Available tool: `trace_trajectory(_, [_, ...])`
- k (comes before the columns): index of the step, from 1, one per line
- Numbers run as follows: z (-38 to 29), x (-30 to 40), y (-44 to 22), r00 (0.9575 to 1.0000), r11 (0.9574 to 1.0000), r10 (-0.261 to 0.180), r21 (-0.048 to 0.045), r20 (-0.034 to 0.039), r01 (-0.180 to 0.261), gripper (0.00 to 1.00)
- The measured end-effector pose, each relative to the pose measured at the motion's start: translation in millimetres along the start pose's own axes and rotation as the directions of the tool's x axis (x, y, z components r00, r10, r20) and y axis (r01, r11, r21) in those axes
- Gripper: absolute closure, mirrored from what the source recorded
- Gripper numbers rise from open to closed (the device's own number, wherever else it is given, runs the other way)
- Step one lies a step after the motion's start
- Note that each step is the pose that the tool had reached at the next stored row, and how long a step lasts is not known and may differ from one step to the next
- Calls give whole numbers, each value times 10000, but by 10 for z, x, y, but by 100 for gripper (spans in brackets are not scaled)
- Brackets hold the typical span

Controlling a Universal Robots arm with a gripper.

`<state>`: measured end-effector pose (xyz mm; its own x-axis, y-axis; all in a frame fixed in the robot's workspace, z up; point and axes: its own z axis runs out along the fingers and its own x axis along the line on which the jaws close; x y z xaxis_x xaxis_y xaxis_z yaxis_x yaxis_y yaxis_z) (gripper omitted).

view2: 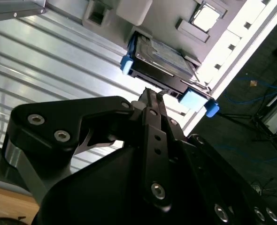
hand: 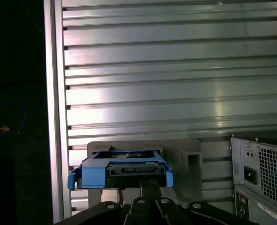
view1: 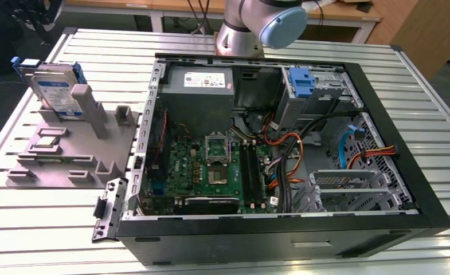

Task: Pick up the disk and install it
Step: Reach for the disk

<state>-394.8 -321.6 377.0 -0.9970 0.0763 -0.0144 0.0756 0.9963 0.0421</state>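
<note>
Exterior view: finds the disk (view1: 57,91) parked on edge in a grey stand (view1: 57,157), at the exterior view's left of the open computer case (view1: 286,235), top edge free for grasping; sees motherboard (view1: 202,166) and cables (view1: 290,154) inside that case. Second wrist view: shows the gripper (view2: 150,93) pressed together, empty, near the disk. First wrist view: places stand and disk just beside the case.

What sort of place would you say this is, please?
Probably a robotics lab bench for computer assembly: an open PC case on a slotted metal table, a grey fixture holding the disk, and a robot arm behind.
</note>
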Motion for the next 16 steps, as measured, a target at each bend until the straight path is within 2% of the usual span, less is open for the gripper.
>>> trace_trajectory(4, [16, 65, -22, 10000, 10000, 2, 48, -58, -1, 90])
trace_trajectory(12, [54, 291, -58, 10000, 10000, 1, 89, -68, 0, 90])
trace_trajectory(16, [63, 347, -68, 10000, 10000, 1, 92, -78, 0, 90])
